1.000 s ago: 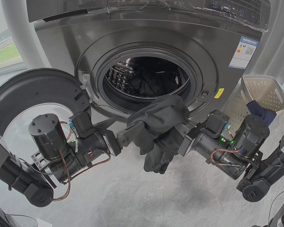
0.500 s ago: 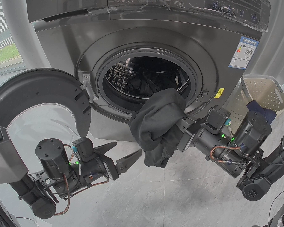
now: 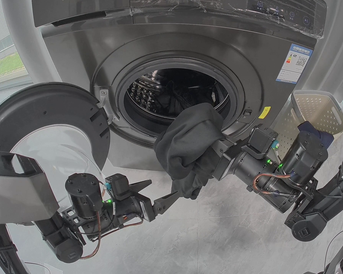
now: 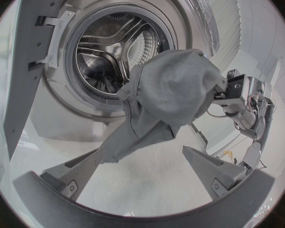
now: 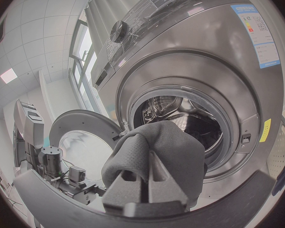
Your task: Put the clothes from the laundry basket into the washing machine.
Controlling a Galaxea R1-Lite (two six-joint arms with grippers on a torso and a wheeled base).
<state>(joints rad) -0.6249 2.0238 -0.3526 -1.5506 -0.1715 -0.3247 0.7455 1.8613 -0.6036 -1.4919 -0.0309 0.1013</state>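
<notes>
A dark grey garment [image 3: 190,141] hangs in front of the lower rim of the washing machine's drum opening [image 3: 179,92]. My right gripper [image 5: 145,162] is shut on its upper bunch, and the cloth drapes over the fingers. The garment's tail dangles toward the floor. My left gripper [image 3: 164,189] is open and holds nothing. It sits low near the floor, just below and to the left of the hanging tail [image 4: 117,149]. More dark clothes [image 3: 179,99] lie inside the drum. The laundry basket [image 3: 316,111] stands at the right with a blue garment [image 3: 312,132] in it.
The washer door [image 3: 42,111] stands swung open to the left, close above my left arm. Grey tiled floor [image 3: 217,240] lies in front of the machine. The basket leans against the machine's right side.
My left gripper dropped down and back toward the floor. My right gripper carried the garment slightly up and toward the drum opening.
</notes>
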